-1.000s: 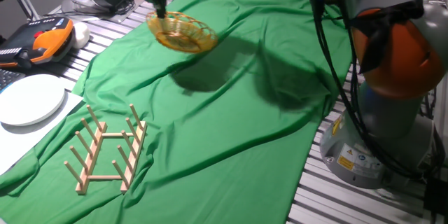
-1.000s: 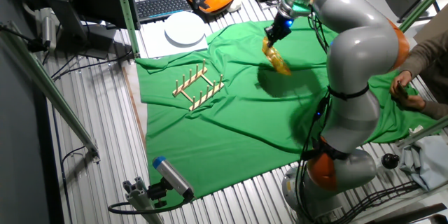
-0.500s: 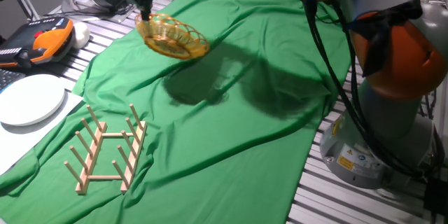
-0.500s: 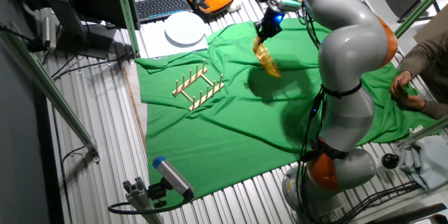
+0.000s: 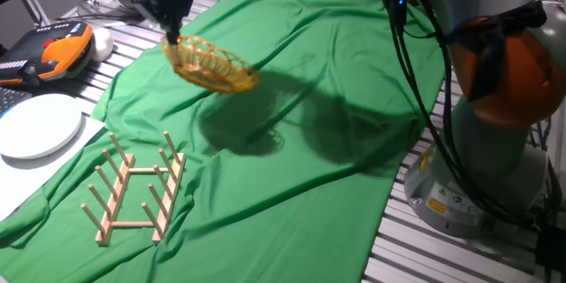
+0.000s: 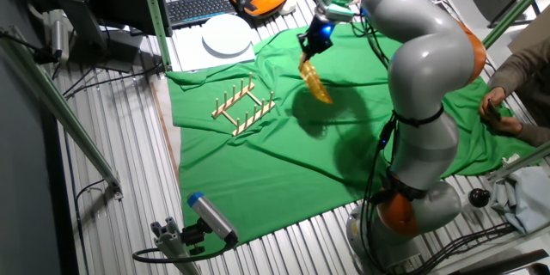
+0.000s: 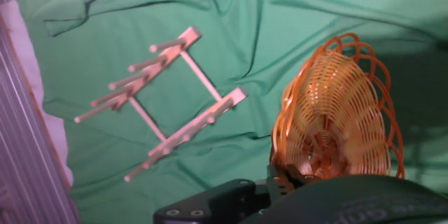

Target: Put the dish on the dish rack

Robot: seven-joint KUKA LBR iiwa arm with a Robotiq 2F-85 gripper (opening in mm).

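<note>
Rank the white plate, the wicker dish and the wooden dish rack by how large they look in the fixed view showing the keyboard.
1. dish rack, clearly largest
2. white plate
3. dish, seen nearly edge-on, so it looks smallest

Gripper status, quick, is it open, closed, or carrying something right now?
Gripper: closed on the rim of the wicker dish, holding it tilted in the air above the green cloth, apart from the dish rack.

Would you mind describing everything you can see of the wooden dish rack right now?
The dish rack is light, bare wood: two parallel rails, each with a row of upright pegs, joined by two thin crossbars. It sits flat on the green cloth, its slots empty and nothing touching it. The white plate lies nearby, off the cloth.
</note>
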